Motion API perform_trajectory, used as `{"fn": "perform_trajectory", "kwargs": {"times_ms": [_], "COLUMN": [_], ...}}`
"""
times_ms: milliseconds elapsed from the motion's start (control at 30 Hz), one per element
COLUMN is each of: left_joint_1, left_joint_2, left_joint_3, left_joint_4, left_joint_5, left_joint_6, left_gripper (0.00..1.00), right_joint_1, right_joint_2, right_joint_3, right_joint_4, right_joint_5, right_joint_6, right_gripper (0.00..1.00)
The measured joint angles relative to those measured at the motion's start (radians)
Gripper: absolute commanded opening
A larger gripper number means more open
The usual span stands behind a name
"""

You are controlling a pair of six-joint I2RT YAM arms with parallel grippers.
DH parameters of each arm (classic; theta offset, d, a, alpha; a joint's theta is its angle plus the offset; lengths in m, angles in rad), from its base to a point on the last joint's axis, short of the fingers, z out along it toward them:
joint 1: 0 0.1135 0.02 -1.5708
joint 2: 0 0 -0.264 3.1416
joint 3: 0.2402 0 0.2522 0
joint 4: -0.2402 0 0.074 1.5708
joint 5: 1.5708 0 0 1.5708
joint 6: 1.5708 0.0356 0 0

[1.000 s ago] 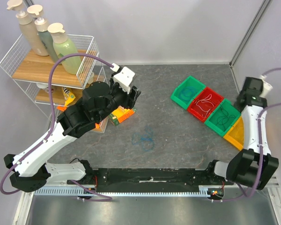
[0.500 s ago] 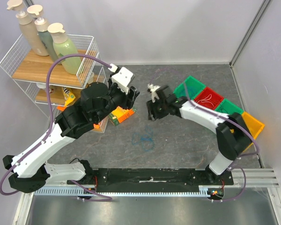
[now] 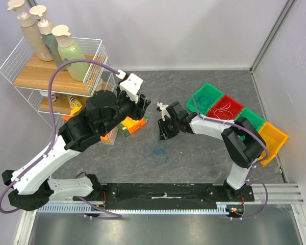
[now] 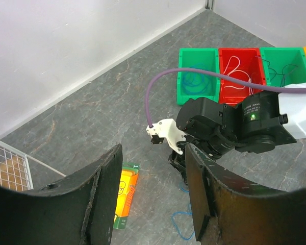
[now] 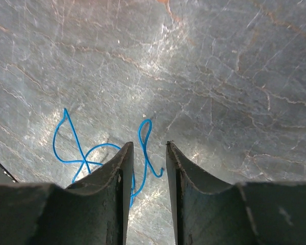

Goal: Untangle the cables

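A thin blue cable [image 3: 156, 153] lies tangled in loops on the grey table, and shows in the right wrist view [image 5: 86, 153] and the left wrist view [image 4: 179, 224]. My right gripper [image 3: 164, 131] hovers low just behind it, open with a narrow gap. One loop of the cable [image 5: 145, 135] lies on the table between the fingertips, not clamped. My left gripper [image 3: 139, 108] is about half open and empty, held above the table to the left of the right gripper. The left wrist view shows the right gripper [image 4: 179, 162] beyond the left fingers [image 4: 201, 189].
An orange and yellow box [image 3: 132, 124] lies under the left gripper. Four bins stand at the right: green [image 3: 206, 100], red [image 3: 224, 111], green [image 3: 245, 126], orange [image 3: 270, 139], some holding cables. A wire rack [image 3: 51, 76] with bottles stands at the back left.
My right arm has swung from the far right by the bins to the middle of the table and come down over the blue cable. The left arm has hardly moved.
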Motion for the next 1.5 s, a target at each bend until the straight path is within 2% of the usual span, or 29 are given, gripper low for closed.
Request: {"fn": "perform_trajectory", "kwargs": {"times_ms": [67, 200, 233, 400, 567, 700, 900, 1500], "left_joint_1": [0.0, 0.0, 0.0, 0.0, 0.0, 0.0, 0.0, 0.0], "left_joint_2": [-0.003, -0.008, -0.008, -0.008, -0.007, 0.002, 0.028, 0.001], "left_joint_3": [-0.001, -0.005, -0.005, -0.005, -0.005, -0.002, 0.019, -0.016], "left_joint_4": [-0.001, -0.002, -0.002, -0.009, -0.023, -0.024, -0.023, 0.098], "left_joint_5": [-0.001, 0.0, 0.0, 0.0, 0.001, 0.003, 0.007, 0.01], "left_joint_6": [-0.003, -0.01, -0.011, -0.013, -0.018, -0.034, -0.048, -0.106], "left_gripper": [0.58, 0.59, 0.59, 0.59, 0.59, 0.59, 0.59, 0.51], "right_joint_1": [0.0, 0.0, 0.0, -0.016, -0.116, -0.183, -0.185, -0.187], "right_joint_2": [0.0, 0.004, 0.005, -0.006, -0.137, -0.259, -0.357, -0.374], "right_joint_3": [-0.014, -0.031, -0.031, -0.031, -0.013, 0.091, 0.254, 0.649], "right_joint_4": [0.001, 0.0, 0.0, -0.016, -0.048, -0.06, -0.079, -0.103], "right_joint_5": [-0.006, -0.016, -0.018, -0.033, -0.086, -0.151, -0.213, -0.196], "right_joint_6": [-0.001, -0.007, -0.006, -0.008, -0.004, -0.002, 0.006, 0.126], "right_gripper": [0.31, 0.04, 0.0, 0.0, 0.0, 0.0, 0.0, 0.0]}}
